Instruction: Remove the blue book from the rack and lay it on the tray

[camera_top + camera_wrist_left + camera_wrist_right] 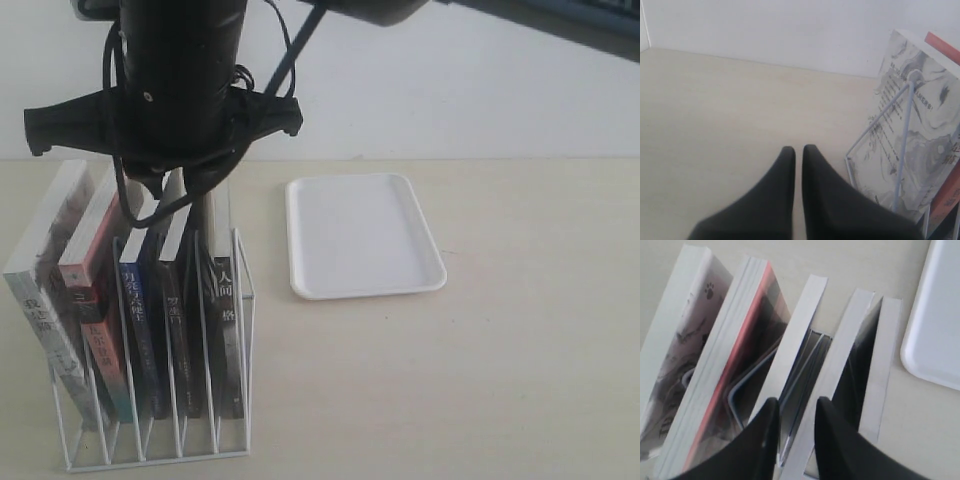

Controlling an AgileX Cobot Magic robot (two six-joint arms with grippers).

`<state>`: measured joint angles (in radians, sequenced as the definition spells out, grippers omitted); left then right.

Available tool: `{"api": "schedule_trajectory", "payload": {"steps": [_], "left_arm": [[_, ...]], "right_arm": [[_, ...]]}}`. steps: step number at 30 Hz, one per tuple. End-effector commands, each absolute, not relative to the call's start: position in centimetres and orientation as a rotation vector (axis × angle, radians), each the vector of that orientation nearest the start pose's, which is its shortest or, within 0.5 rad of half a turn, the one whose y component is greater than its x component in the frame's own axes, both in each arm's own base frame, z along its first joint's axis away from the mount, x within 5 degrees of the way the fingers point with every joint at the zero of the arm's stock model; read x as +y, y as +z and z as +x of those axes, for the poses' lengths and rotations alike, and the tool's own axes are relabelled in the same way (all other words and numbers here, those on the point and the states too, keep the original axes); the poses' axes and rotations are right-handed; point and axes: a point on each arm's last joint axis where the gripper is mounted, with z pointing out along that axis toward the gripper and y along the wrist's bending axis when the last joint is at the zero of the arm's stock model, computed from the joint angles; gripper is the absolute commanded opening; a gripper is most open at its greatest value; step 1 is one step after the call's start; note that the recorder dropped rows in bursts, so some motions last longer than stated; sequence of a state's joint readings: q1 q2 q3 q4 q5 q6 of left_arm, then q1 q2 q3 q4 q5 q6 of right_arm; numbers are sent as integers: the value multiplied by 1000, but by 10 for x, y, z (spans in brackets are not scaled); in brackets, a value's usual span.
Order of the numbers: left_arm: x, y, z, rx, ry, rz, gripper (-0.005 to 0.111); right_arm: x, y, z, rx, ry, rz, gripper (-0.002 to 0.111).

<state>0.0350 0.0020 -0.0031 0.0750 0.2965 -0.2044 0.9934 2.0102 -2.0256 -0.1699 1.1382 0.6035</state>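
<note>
Blue book point(135, 300) upright in the rack point(160, 461), near left on the table point(480, 380). Third of five from the left, between the red-spined book point(100, 350) and a black-spined book point(178, 330), spine toward the near side.

Right gripper point(797, 401) across on the left side of the scene, directly above the book tops. Partly hidden in the exterior view behind its own black arm point(180, 70). Fingers point(760, 440) parted by a narrow gap at the blue book's top edge. One over its white page block, the other over the page block of the black-spined book just to the right. Cannot tell whether touching the pages; nothing seen clamped.

Tray point(365, 235) flat on the table, right of the rack and farther back, well apart from the blue book.

Left gripper point(798, 150) low over bare table beside the marbled book point(40, 300) at the rack's left end, tips drawn together, nothing between.
</note>
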Motion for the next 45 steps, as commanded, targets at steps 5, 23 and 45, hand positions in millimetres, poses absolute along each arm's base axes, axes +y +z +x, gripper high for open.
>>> {"api": "schedule_trajectory", "payload": {"steps": [5,23,45], "left_arm": [[4,186,54,1771,-45,-163,5],[4,186,54,1771,-45,-163,5],[4,186,54,1771,-45,-163,5]], "right_arm": [[367,324,257,2587,260,-576,24],[376,303,261,2634,249,-575,24],[380,288,263,2676,216,-565,2]]}}
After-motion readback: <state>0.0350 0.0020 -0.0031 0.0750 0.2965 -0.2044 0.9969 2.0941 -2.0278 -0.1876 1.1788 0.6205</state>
